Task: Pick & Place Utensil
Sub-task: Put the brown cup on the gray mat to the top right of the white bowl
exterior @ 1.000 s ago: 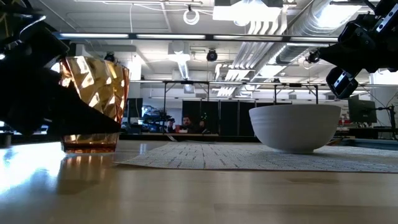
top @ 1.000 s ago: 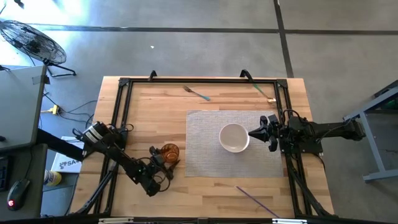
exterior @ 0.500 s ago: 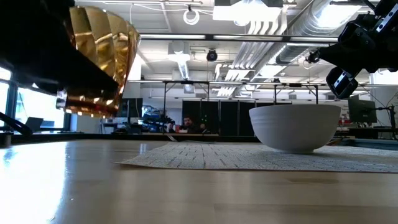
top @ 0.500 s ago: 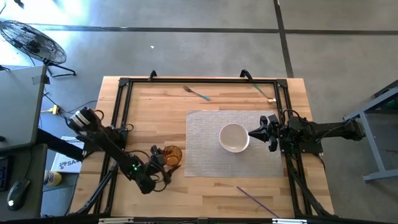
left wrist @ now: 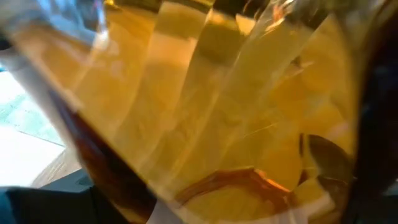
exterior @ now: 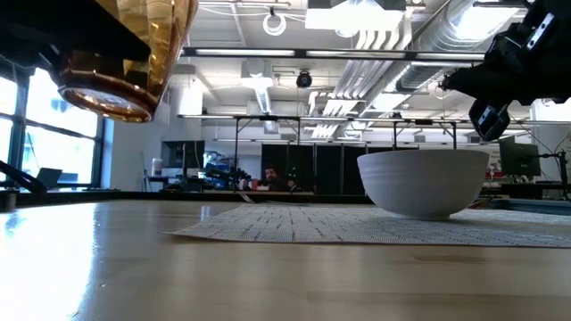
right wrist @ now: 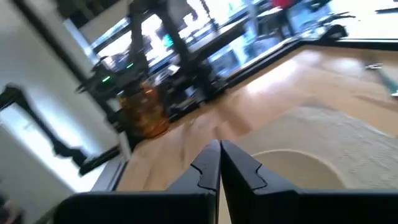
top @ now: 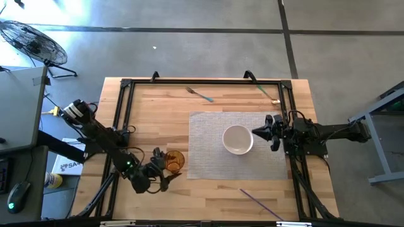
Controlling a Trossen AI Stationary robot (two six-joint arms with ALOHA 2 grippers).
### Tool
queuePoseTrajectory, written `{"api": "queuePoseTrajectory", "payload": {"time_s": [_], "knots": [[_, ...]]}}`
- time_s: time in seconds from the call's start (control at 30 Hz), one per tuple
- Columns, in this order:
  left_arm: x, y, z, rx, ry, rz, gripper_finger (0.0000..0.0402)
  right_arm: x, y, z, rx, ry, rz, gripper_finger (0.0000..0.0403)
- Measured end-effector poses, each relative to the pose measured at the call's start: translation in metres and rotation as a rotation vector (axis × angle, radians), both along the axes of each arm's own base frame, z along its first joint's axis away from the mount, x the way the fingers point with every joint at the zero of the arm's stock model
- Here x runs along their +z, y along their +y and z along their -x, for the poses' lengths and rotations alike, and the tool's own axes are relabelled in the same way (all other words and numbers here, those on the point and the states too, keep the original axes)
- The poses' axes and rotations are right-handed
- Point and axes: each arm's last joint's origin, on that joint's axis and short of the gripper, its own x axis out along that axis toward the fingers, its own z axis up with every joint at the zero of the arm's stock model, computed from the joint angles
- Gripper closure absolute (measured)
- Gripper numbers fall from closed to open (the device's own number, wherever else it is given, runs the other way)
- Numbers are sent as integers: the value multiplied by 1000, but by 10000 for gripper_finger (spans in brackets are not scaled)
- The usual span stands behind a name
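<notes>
My left gripper point(top: 160, 166) holds an amber faceted glass point(top: 175, 159), which hangs high above the wood in the low view point(exterior: 134, 45) and fills the left wrist view point(left wrist: 217, 106). My right gripper point(top: 255, 133) is shut and hovers just right of the white bowl point(top: 238, 139), touching nothing. The bowl stands on a grey placemat point(top: 208, 148). A fork point(top: 199, 94) lies near the far edge, a gold utensil point(top: 268, 93) near the far right corner, and a thin purple stick point(top: 260, 200) near the near edge. My left gripper holds the glass by its side wall point(left wrist: 336, 93), pinched between the two fingers point(left wrist: 379, 130), coming roughly level from the table's near-left side. The glass is lifted clear of the table and tilted, its base point(exterior: 103, 94) showing from below.
A black frame rail point(top: 123, 120) runs around the tabletop. Bare wood lies between the glass and the placemat and along the far side. The right wrist view shows the bowl point(right wrist: 292, 168) just ahead of the shut fingers point(right wrist: 205, 165).
My left gripper has lifted the amber glass off the table, from standing on the wood to well above it, and tipped it. It has also drawn back slightly toward the near-left corner. The bowl has stayed in place.
</notes>
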Motion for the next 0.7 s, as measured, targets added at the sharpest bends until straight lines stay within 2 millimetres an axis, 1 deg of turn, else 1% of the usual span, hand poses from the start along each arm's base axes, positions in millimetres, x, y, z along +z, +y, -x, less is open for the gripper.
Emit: {"api": "queuePoseTrajectory", "payload": {"time_s": [0.1, 0.2, 0.27, 0.4, 0.57, 0.7], "knots": [[0, 1, -1, 7, -1, -2, 58, 0, -2, 0, -54, -2, 8, 398], [0, 5, -5, 17, 2, 11, 58, 6, -2, -2, -62, -53, 17, 398], [0, 9, -9, 24, 6, 16, 57, 12, -1, -4, -36, -117, 22, 398], [0, 19, -17, 47, 12, 14, 57, 22, 3, -10, 47, -217, 91, 398], [0, 29, -25, 60, 30, 28, 57, 26, 12, -21, 115, -271, 159, 398], [0, 32, -27, 66, 30, 16, 57, 28, 24, -33, 179, -289, 227, 398]]}}
